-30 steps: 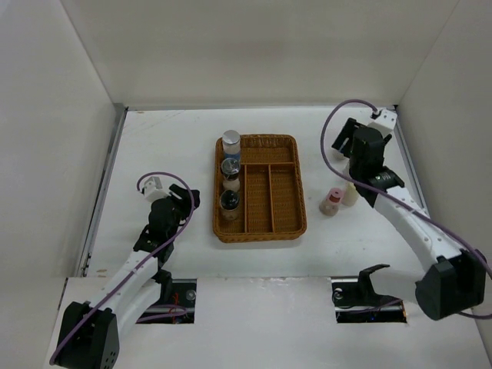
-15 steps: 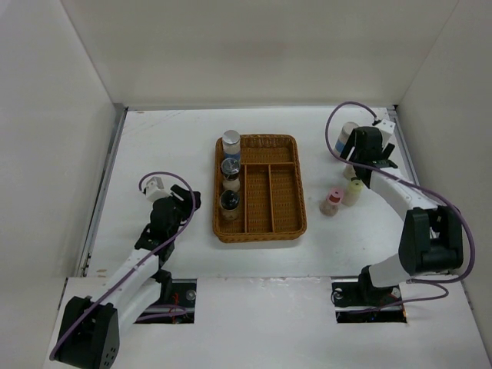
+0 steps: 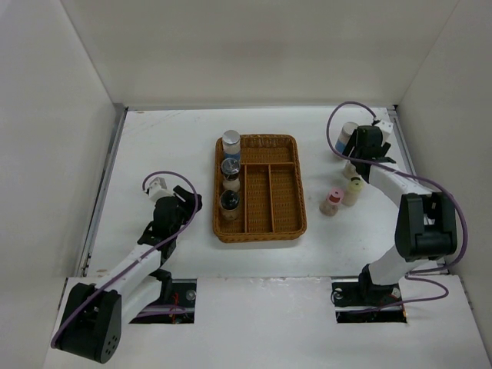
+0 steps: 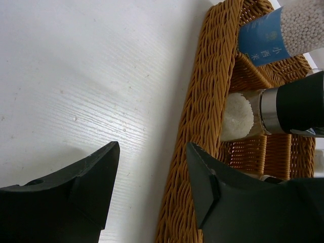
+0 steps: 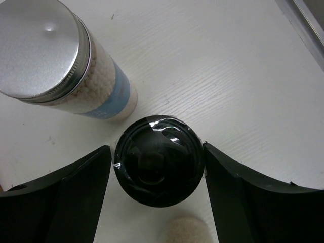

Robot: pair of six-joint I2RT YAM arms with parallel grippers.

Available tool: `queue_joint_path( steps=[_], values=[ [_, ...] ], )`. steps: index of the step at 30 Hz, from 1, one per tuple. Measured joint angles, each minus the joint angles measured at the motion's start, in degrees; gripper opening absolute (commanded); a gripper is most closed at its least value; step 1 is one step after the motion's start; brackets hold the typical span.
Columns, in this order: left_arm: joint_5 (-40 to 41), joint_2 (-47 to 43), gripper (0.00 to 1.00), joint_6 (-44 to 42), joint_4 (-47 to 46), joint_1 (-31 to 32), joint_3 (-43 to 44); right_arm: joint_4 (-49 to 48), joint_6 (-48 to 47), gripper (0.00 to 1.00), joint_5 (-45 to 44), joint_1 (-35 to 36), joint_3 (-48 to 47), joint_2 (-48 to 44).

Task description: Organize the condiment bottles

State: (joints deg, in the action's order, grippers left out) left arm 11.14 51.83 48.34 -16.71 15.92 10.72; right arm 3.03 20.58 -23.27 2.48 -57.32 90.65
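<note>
The brown wicker tray (image 3: 280,192) holds several bottles in its left column: a silver-topped one (image 3: 231,141), a dark-capped jar (image 3: 230,165) and another dark-capped jar (image 3: 229,201). On the table to the right stand a silver-topped, blue-labelled bottle (image 3: 347,135), a pink-capped bottle (image 3: 332,201) and a cream-capped bottle (image 3: 353,189). My right gripper (image 5: 157,152) is open, its fingers close on either side of a black-capped jar (image 5: 158,161), next to the silver-topped bottle (image 5: 55,55). My left gripper (image 4: 153,147) is open and empty at the tray's left rim (image 4: 202,126).
White walls enclose the table at the back and on both sides. The right gripper (image 3: 361,152) works close to the right wall. The tray's middle and right compartments hold nothing. In the left wrist view a blue-labelled bottle (image 4: 268,38) and a dark-capped jar (image 4: 283,109) show inside the tray.
My right arm folded back and its gripper came down over the black-capped jar by the silver-topped bottle. My left gripper stayed at the tray's left rim.
</note>
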Motion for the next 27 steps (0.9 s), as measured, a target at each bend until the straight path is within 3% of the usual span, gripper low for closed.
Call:
queue_joint_path(
  steps=[2,8,15,21,27],
  values=[
    [0.0,0.1,0.53,0.0,-0.2,0.0,0.0,-0.5,0.0,0.77,0.0,-0.3,-0.3,0.9],
    [0.0,0.1,0.53,0.0,-0.3,-0.1,0.0,-0.9,0.0,0.54,-0.1,-0.5,-0.8,2.0],
    [-0.1,0.1,0.53,0.0,-0.3,-0.1,0.0,-1.2,-1.2,0.51,-1.7,2.2,2.0,-3.9],
    [0.0,-0.7,0.53,0.0,-0.2,0.0,0.0,-2.8,-4.0,0.5,-3.5,10.6,2.7,-14.1],
    [0.0,-1.3,0.53,0.0,-0.2,0.0,0.0,-3.9,-5.3,0.5,-4.0,18.8,2.3,-17.9]
  ],
)
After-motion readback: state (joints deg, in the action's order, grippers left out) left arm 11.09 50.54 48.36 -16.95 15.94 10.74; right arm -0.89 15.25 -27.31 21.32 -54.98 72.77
